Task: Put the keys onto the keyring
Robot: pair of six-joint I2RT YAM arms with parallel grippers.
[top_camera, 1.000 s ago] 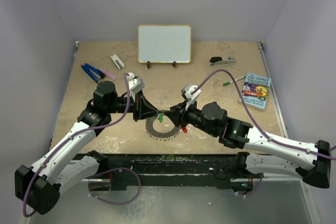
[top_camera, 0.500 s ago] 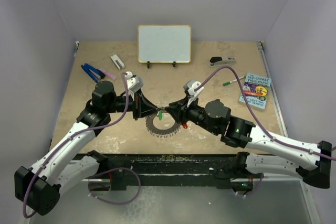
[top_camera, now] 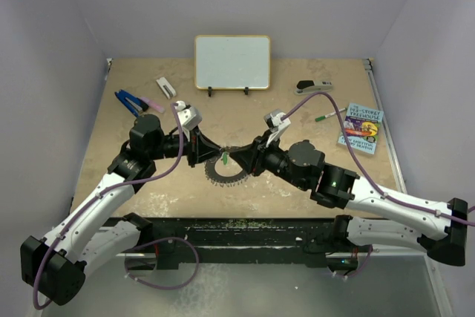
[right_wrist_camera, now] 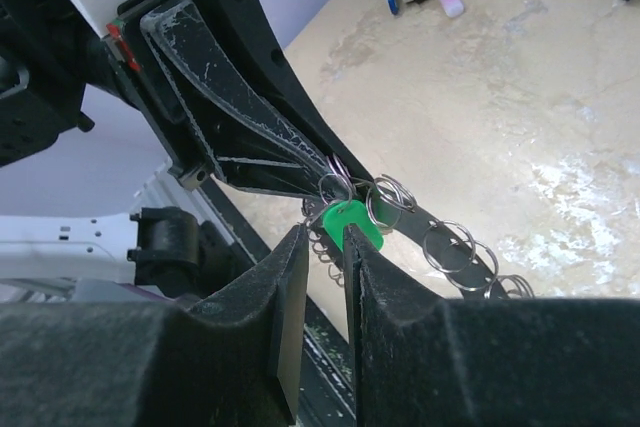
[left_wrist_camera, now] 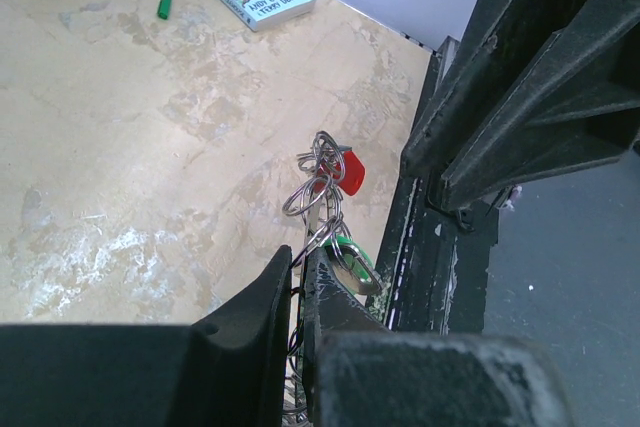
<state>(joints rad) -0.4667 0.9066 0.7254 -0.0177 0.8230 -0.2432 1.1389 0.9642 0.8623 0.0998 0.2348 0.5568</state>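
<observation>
Left gripper [left_wrist_camera: 300, 257]: fingers pressed together, pinching a small wire loop on the fringe of the large flat silver keyring [top_camera: 221, 182]. The keyring is held up between both grippers, above the front-centre of the mottled tan table [top_camera: 230, 116]. Right gripper [right_wrist_camera: 325, 237]: fingers close, thin slit; tiny green-headed key [right_wrist_camera: 349, 223] at their tips, grip on it unclear. Tiny red-headed key [left_wrist_camera: 350, 173] hangs just beside, among the loops. Judgement: both keys look linked to the fringe, not confirmed; release is left. Far: wood-framed whiteboard [top_camera: 231, 61] upright at the back.

Red key [left_wrist_camera: 349, 171], green key [left_wrist_camera: 347, 253] beyond claw [left_wrist_camera: 300, 261] tips
</observation>
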